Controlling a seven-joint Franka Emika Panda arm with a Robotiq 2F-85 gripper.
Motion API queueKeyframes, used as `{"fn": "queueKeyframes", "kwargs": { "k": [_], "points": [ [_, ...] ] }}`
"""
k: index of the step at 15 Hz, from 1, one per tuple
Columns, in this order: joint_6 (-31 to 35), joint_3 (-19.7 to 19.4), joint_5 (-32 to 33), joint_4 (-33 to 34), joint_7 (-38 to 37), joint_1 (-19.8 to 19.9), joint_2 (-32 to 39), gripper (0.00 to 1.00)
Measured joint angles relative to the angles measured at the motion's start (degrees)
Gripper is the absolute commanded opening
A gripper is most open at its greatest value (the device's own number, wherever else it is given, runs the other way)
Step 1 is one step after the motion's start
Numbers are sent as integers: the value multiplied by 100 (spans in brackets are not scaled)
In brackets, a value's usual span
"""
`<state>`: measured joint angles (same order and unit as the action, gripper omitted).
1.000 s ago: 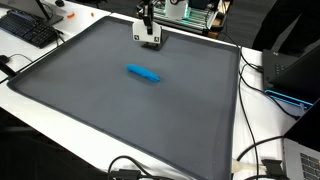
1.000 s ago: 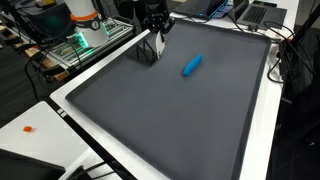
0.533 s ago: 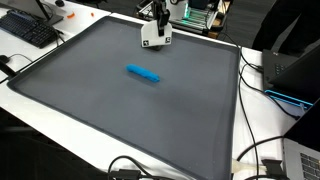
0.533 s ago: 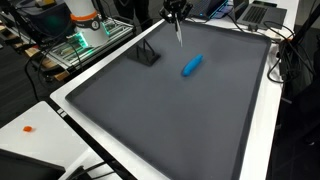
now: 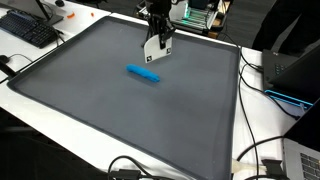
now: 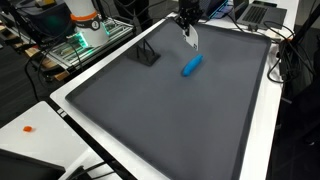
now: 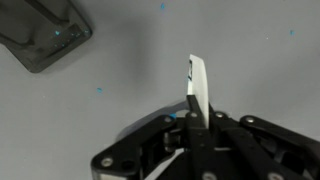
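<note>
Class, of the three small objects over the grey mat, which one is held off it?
The white flat piece, pinched in the shut gripper above the mat. The blue cylinder and the dark stand lie on the mat.

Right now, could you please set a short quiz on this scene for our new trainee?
1. True or false: the gripper is shut on the thin white flat piece.
2. The blue cylinder lies: A) flat on the grey mat; B) between the jaws; C) on a red plate.
3. In the wrist view, which corner shows the small dark holder?
Key: 1 true; 2 A; 3 upper left.
</note>
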<state>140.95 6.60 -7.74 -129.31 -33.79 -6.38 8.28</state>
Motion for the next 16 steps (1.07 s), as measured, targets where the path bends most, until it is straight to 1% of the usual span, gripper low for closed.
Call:
{"fn": "queueKeyframes", "kwargs": {
  "k": [1,5,7,8,11,16],
  "points": [
    [-41,-4,19,130,137,0,127,4],
    [-124,-37,83,456,354,-18,450,4],
    [-137,-39,88,484,360,-22,475,4],
    [-140,-40,88,486,361,-23,475,1],
    [-142,-48,76,487,389,-32,475,1],
    [-220,-41,62,503,1019,-53,479,1]
  ]
}}
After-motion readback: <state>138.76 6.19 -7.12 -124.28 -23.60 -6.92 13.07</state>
